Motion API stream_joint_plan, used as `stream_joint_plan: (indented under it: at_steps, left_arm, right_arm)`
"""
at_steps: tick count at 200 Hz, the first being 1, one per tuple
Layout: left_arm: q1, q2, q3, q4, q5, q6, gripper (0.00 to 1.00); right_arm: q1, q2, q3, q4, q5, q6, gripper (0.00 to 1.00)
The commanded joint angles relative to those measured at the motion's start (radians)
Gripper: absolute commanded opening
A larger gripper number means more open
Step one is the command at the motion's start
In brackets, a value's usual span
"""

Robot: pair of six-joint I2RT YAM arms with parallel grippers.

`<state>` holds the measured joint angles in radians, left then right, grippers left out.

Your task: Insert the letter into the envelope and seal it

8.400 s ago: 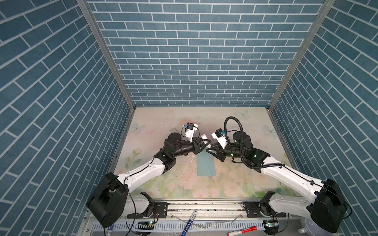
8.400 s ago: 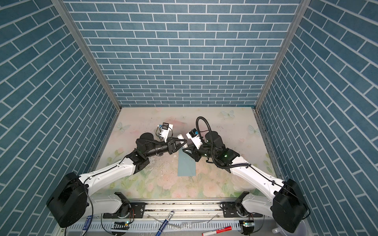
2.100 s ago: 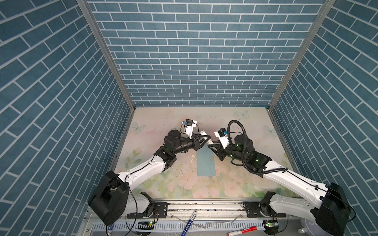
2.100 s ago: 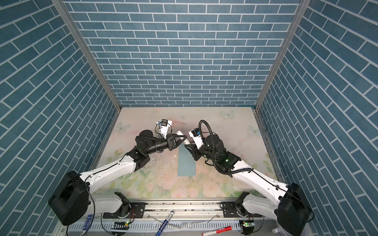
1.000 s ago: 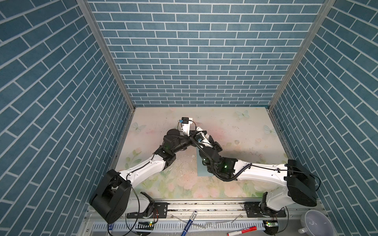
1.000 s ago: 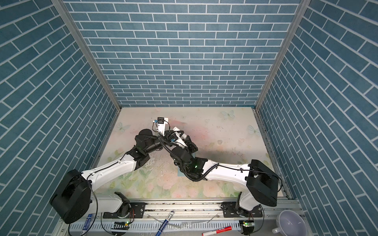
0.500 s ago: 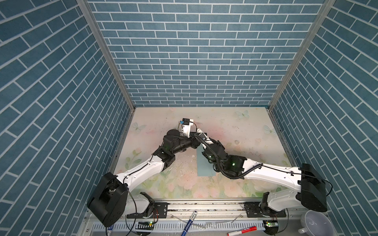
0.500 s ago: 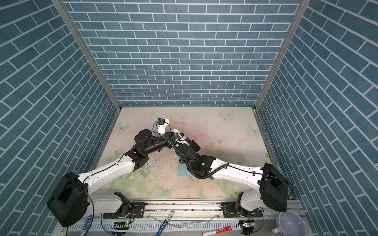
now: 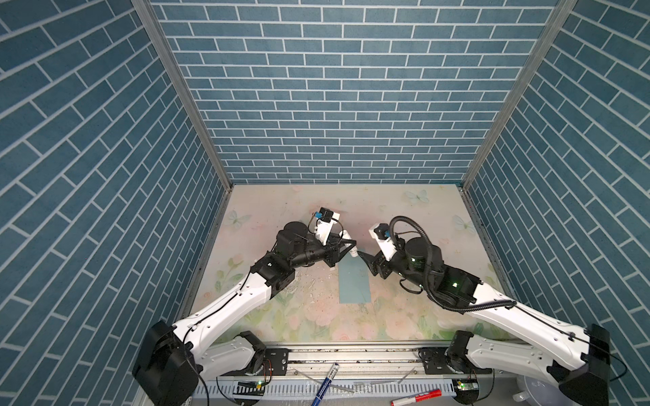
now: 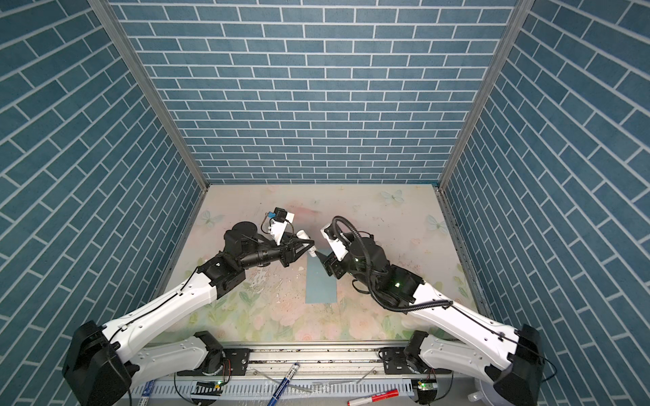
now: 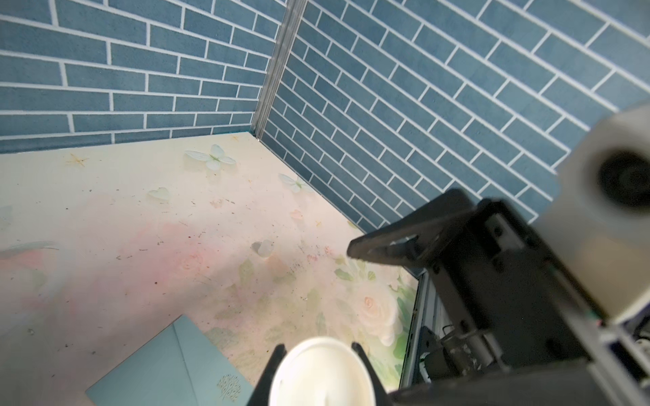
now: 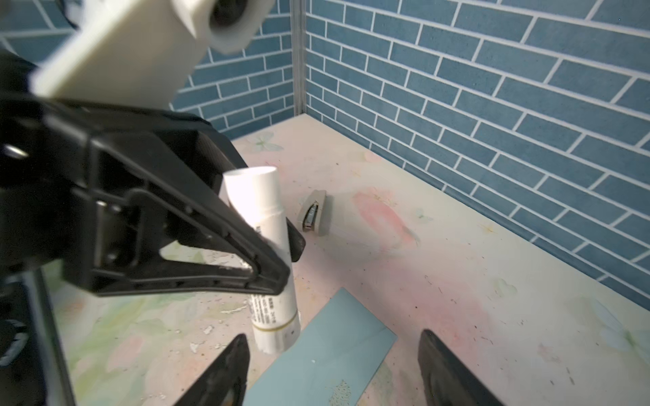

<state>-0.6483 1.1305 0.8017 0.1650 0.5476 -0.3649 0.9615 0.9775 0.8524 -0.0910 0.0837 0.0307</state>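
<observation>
Both top views: envelope (image 9: pixel 354 286) lies flat mid-table, long axis 12 to 6. Letter not seen, likely already inside. Left gripper (image 9: pixel 350 245) clamps a glue stick (image 9: pixel 354 251) over the envelope's 12 o'clock end, probably to glue the flap. Right gripper (image 9: pixel 365 259) opens at the 1 o'clock corner.
Left wrist: glue stick (image 11: pixel 322 372) fills the narrow fingers, envelope (image 11: pixel 169 365) below.
Right wrist: right fingers (image 12: pixel 227 371) spread wide and empty, straddling the envelope (image 12: pixel 334 351), likely ready to press. Stapler (image 12: pixel 314 216) lies untouched on the table.

Teal envelope (image 9: pixel 354 284), flat, flap seemingly closed
</observation>
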Motion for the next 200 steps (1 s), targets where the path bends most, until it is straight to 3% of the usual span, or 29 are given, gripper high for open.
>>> stream_joint_plan:
  at_steps: [1, 84, 133, 162, 200]
  left_arm:
    - [0.001, -0.019, 0.038, -0.097, 0.047, 0.119, 0.00]
    - [-0.001, -0.044, 0.060, -0.184, 0.034, 0.292, 0.00]
    - [-0.011, -0.041, 0.062, -0.248, -0.042, 0.378, 0.00]
    - [-0.032, -0.020, 0.063, -0.277, -0.154, 0.404, 0.00]
    - [-0.093, 0.042, -0.050, -0.083, -0.288, 0.385, 0.00]
  right_arm:
    - [-0.032, -0.073, -0.036, -0.051, -0.182, 0.052, 0.75]
    - [-0.081, -0.065, 0.003, -0.101, -0.260, 0.093, 0.81]
    - [-0.088, -0.036, 0.023, -0.098, -0.268, 0.104, 0.81]
    - [-0.094, -0.038, 0.016, -0.114, -0.181, 0.111, 0.81]
    - [-0.115, -0.088, -0.041, -0.103, 0.008, 0.153, 0.81]
